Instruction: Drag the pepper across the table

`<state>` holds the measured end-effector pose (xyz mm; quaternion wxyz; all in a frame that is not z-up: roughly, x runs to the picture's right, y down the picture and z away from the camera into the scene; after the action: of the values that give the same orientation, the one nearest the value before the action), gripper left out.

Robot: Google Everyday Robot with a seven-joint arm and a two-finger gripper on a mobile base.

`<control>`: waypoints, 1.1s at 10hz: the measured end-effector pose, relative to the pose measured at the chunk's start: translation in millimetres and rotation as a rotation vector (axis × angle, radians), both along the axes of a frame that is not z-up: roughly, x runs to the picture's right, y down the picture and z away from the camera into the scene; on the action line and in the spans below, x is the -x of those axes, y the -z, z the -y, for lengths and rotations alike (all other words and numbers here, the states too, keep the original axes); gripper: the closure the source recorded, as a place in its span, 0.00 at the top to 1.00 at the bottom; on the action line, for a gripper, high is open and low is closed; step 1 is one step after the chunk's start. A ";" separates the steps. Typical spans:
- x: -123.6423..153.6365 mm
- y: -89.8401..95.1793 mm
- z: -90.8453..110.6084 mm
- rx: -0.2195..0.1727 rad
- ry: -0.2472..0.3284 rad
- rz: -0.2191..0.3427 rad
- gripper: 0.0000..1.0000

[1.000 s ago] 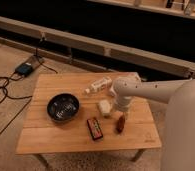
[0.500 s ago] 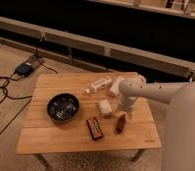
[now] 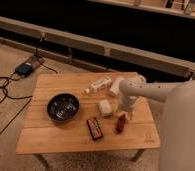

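I see the gripper (image 3: pixel 124 113) lowered over the right half of the light wood table (image 3: pixel 51 137), right at the upper end of the pepper (image 3: pixel 120 123). The claw is part open, not clamped on it. The pepper lies near the front right corner, just beside the black-and-red packet (image 3: pixel 95 128). A small white block (image 3: pixel 105 107) sits near the gripper, the dark bowl (image 3: pixel 63 107) is farther left, and a white bottle (image 3: pixel 98 85) lies toward the back.

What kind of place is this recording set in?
Probably a lab or test area, not a home: a small wooden table on bare floor, loose cables beside it, a long ledge behind. The gripper is right by the pepper.
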<state>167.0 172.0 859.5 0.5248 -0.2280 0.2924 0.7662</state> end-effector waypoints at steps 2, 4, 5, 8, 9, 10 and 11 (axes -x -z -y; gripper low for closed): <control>0.0 -2.6 -1.5 0.009 0.003 0.002 0.65; 0.4 -4.6 -3.7 0.020 0.007 0.004 0.63; 1.1 -5.3 -4.3 0.023 0.007 0.005 0.58; 2.8 -8.1 -5.8 0.031 0.008 0.007 0.28; 4.3 -9.0 -5.6 0.031 0.009 0.009 0.16; 5.0 -9.3 -4.9 0.031 0.008 0.009 0.07; 5.6 -9.7 -3.7 0.028 0.008 0.010 0.01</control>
<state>161.5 175.7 869.1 0.5259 -0.2381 0.3014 0.7589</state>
